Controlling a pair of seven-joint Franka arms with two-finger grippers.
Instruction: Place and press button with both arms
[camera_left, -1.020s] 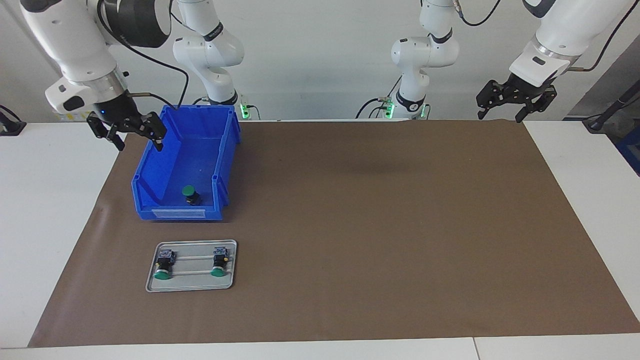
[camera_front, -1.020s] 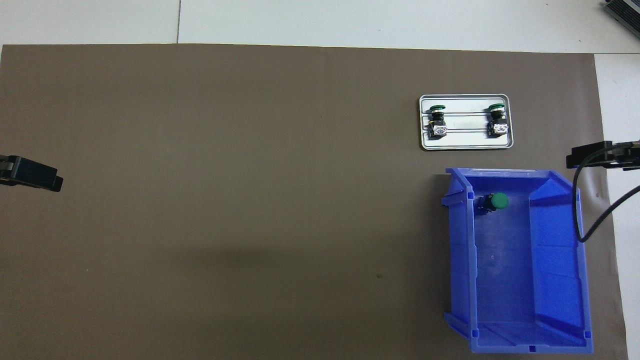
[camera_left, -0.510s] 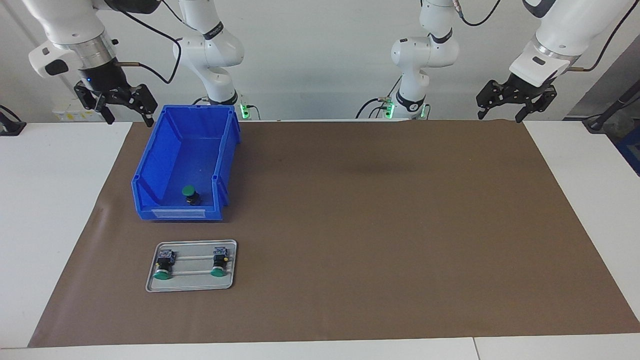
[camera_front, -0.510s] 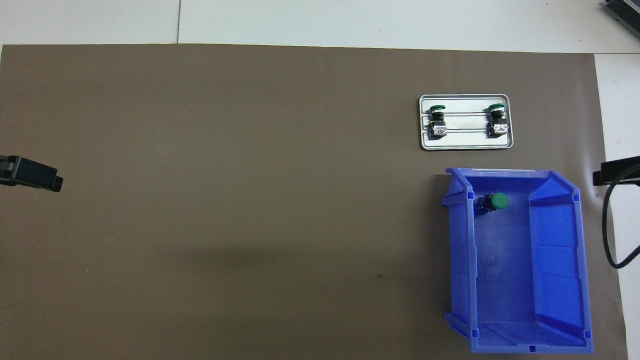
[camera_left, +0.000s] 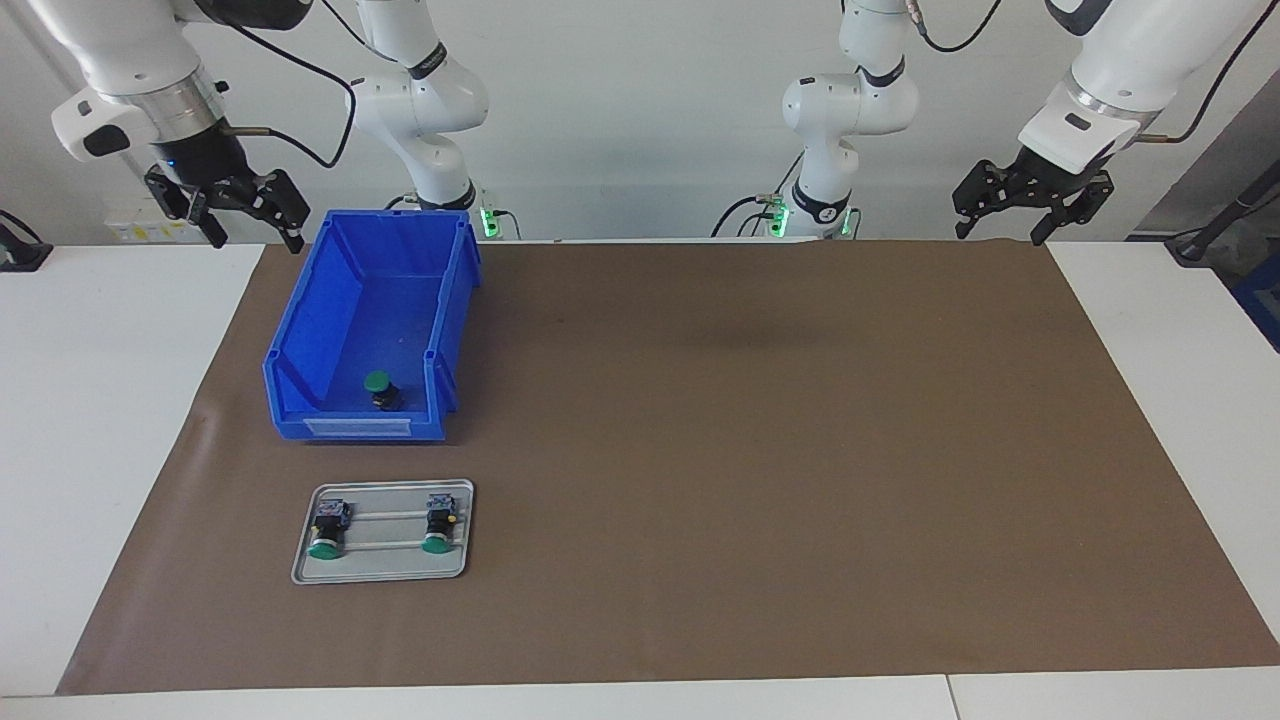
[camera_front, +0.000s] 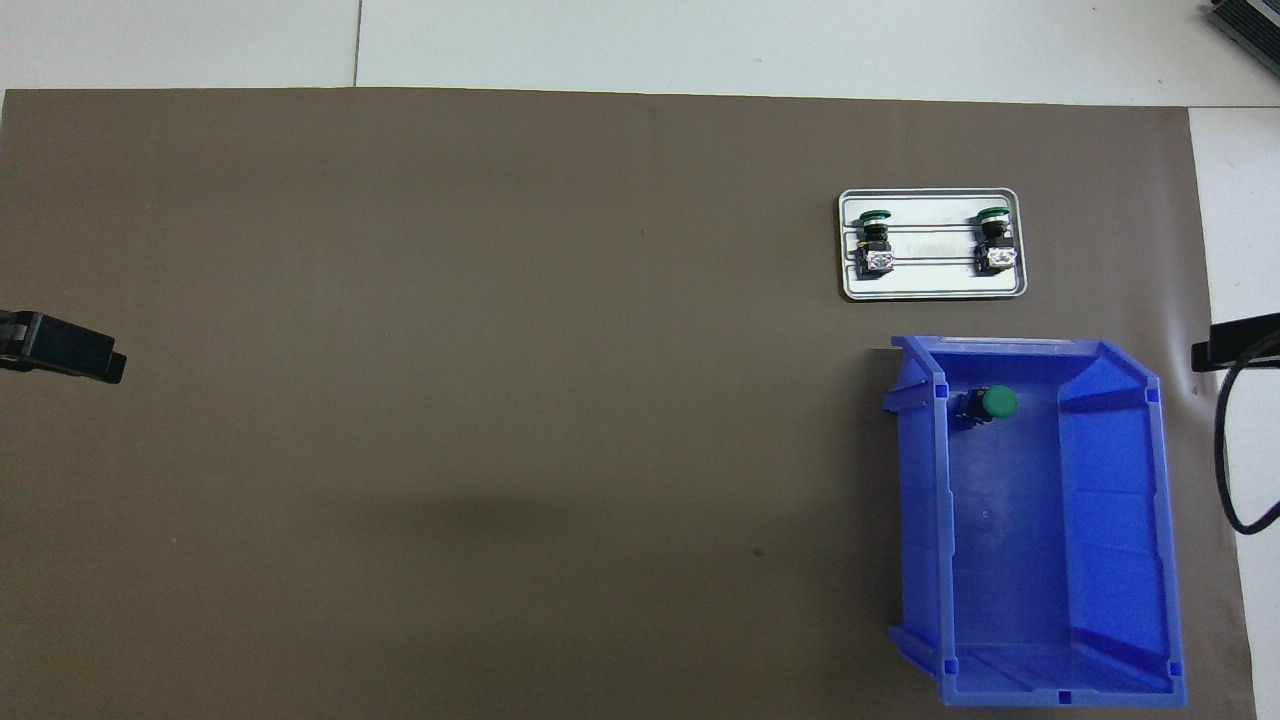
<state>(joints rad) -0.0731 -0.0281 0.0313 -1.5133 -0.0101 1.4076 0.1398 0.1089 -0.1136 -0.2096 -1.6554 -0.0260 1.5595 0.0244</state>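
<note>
The button (camera_front: 986, 405) stands upright in the blue plastic bin (camera_front: 1120, 520) at its end farthest from the robots, green cap up. Two alike lie on the ridged metal tray (camera_front: 930, 290), caps at 12 o'clock in the overhead view. Brown mat (camera_front: 500, 350) stretches bare toward the left arm. Right gripper (camera_left: 230, 205) and left gripper (camera_left: 1030, 195) hang spread, holding nothing.

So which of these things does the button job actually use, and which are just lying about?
Used:
- button in the blue bin
- metal tray holding two identical buttons
- right end effector, open, up beside the bin
- left end effector, open, waiting over the mat's edge

Lying about:
- brown mat
- white table
</note>
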